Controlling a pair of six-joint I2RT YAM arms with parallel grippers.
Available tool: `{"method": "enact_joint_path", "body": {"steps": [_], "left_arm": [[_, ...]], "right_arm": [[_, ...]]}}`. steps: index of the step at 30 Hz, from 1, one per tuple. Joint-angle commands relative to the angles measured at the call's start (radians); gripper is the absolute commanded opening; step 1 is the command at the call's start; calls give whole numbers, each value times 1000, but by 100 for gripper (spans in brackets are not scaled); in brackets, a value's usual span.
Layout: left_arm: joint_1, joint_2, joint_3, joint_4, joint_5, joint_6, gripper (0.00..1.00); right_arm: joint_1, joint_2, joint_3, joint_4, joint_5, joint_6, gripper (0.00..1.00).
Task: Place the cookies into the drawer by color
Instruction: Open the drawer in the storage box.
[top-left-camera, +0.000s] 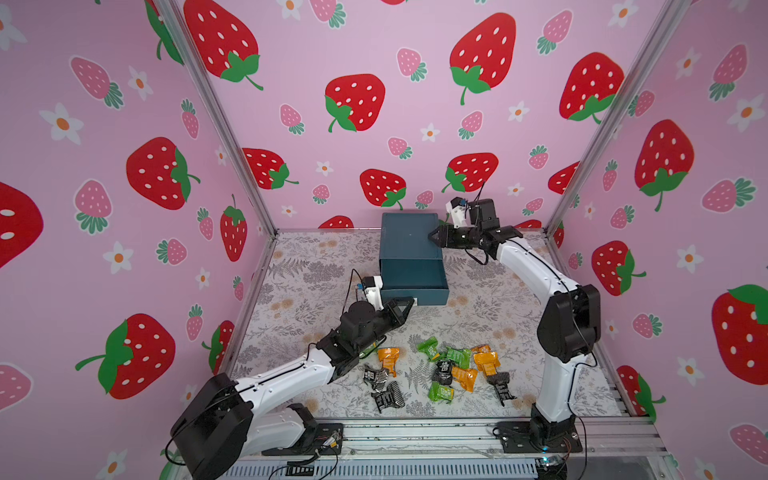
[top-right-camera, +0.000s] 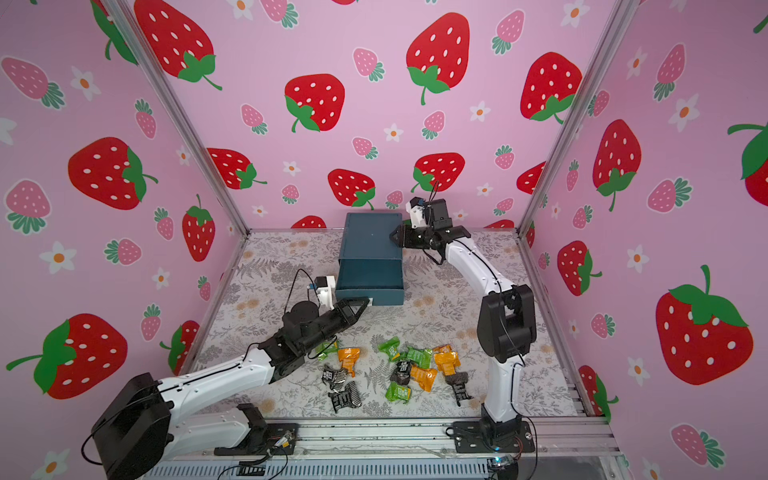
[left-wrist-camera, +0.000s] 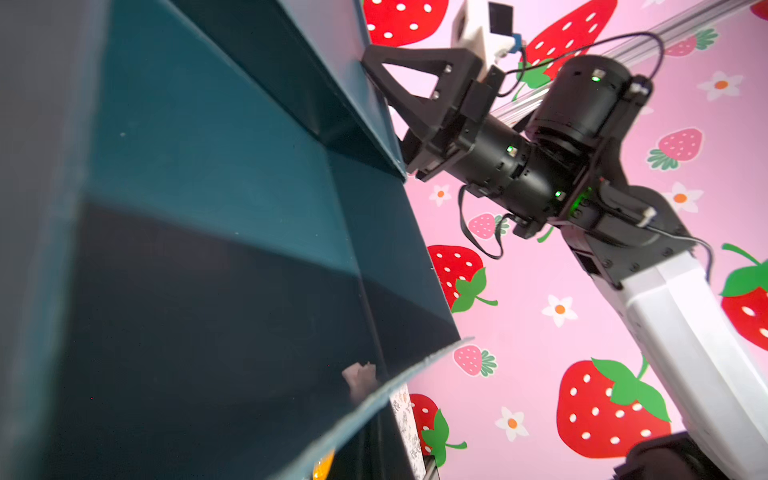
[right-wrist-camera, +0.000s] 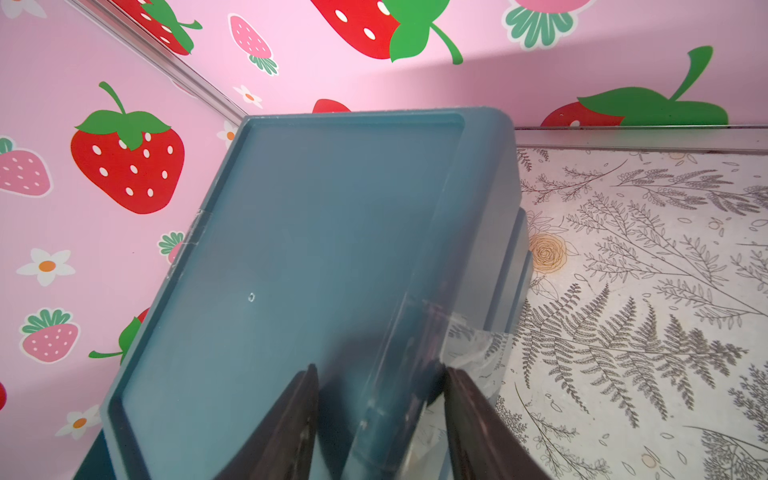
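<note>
Left tool (top-left-camera: 409, 302): clamped on the drawer's (top-left-camera: 409, 249) white pull tab (top-left-camera: 414, 300)
Right tool (top-left-camera: 432, 236): gripping the drawer's top edge
Cookies (top-left-camera: 449, 370): on table (top-left-camera: 299, 291)

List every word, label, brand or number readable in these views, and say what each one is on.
No text reads clearly in any view.
Cookies: white print on the green, orange and black wrappers, too small and blurred to read.
Drawer: plain teal, no label showing.
</note>
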Motion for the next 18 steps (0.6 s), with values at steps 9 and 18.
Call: {"method": "enact_joint_path", "body": {"steps": [9, 18], "left_arm": [[4, 12, -16, -48, -19, 45, 10], [14, -26, 11, -141, -43, 107, 55]], "right_arm": [[19, 21, -40, -96, 10, 0, 54], [21, 9, -13, -116, 3, 5, 60]]}}
